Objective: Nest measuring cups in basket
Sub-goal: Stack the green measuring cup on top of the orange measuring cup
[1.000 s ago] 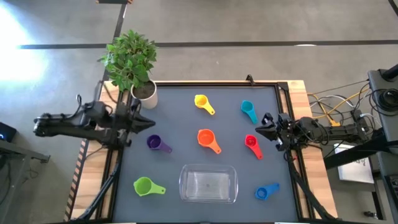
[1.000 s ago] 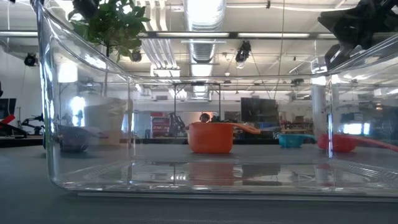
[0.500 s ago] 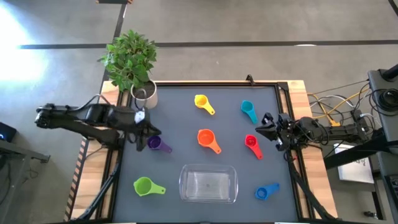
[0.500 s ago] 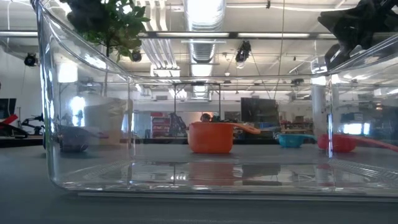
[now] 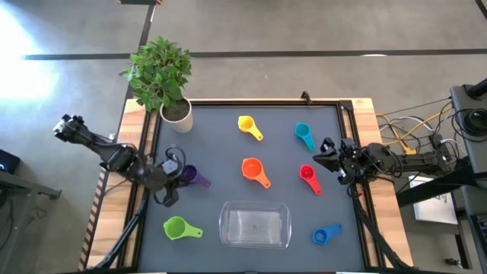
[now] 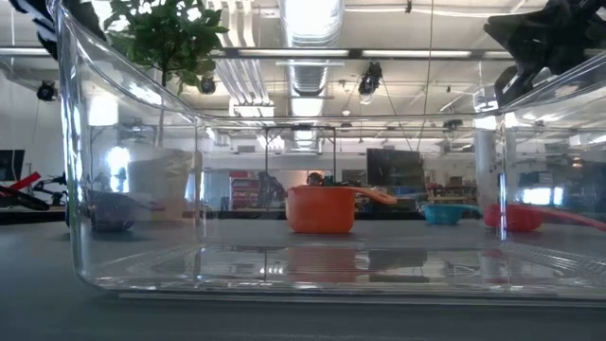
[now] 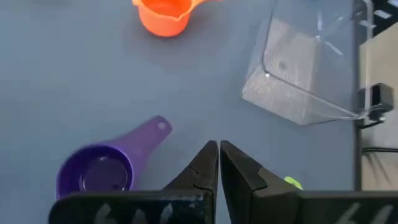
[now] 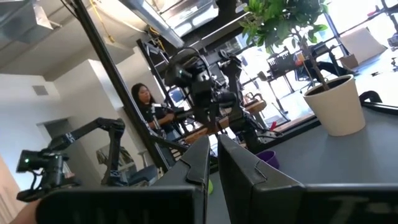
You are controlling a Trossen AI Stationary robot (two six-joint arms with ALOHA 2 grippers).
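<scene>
Seven cups lie on the dark mat, bowls up: yellow point(image 5: 247, 125), teal point(image 5: 304, 135), orange point(image 5: 253, 170), red point(image 5: 308, 176), purple point(image 5: 192, 176), green point(image 5: 179, 227) and blue point(image 5: 326, 234). The clear basket point(image 5: 255, 224) stands empty at the near middle. My left gripper point(image 5: 169, 190) is shut and empty, just to the near-left of the purple cup point(image 7: 102, 171). My right gripper point(image 5: 327, 156) is shut and empty at the mat's right edge, between the teal and red cups.
A white plant pot point(image 5: 176, 114) with a leafy plant stands at the mat's far left corner. In the low view the basket's wall point(image 6: 133, 189) fills the picture, with the orange cup point(image 6: 322, 208) behind it. People and other arms show in the room beyond.
My left arm has swung round, and its gripper has gone from beside the plant pot toward the table's near edge, ending close to the purple cup. The cups and the basket have stayed where they were.
</scene>
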